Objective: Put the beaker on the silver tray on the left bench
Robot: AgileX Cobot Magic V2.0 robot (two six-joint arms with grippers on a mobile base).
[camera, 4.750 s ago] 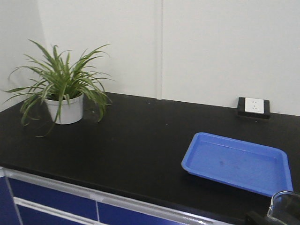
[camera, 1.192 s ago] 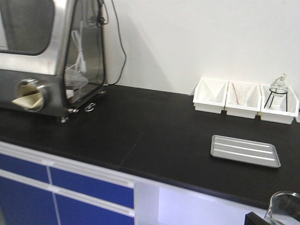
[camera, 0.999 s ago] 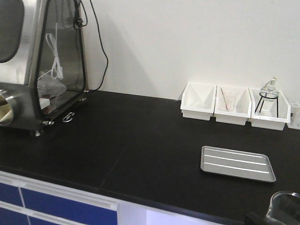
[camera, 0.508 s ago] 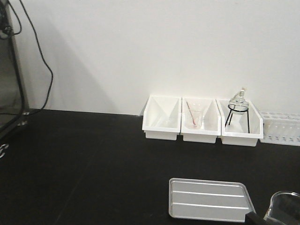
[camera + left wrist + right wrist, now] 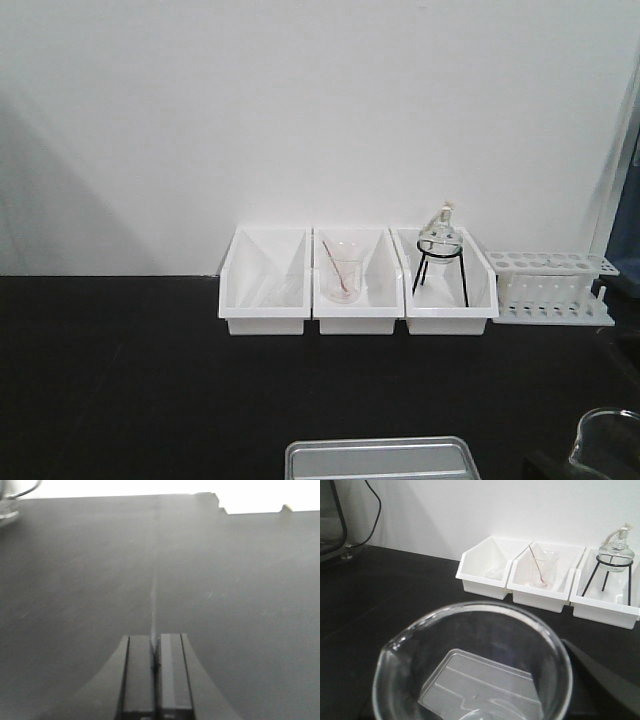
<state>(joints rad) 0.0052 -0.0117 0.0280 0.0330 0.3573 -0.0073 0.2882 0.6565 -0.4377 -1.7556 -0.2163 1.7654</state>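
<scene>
The beaker, clear glass with a pour lip, hangs at the bottom right of the front view. In the right wrist view its rim fills the lower middle. My right gripper is shut on it; one dark finger shows at its right side. The silver tray lies on the black top of the left bench, just left of the beaker, and shows through the glass. My left gripper is shut and empty above the bench top.
Three white bins stand along the wall; the middle one holds a beaker with a pinkish rod, the right one a round flask on a black wire stand. A white test-tube rack stands at the far right.
The view has swung along the bench: the steel machine has left the frame, and the bins and tray have slid left and lower. The beaker has stayed at the bottom right.
</scene>
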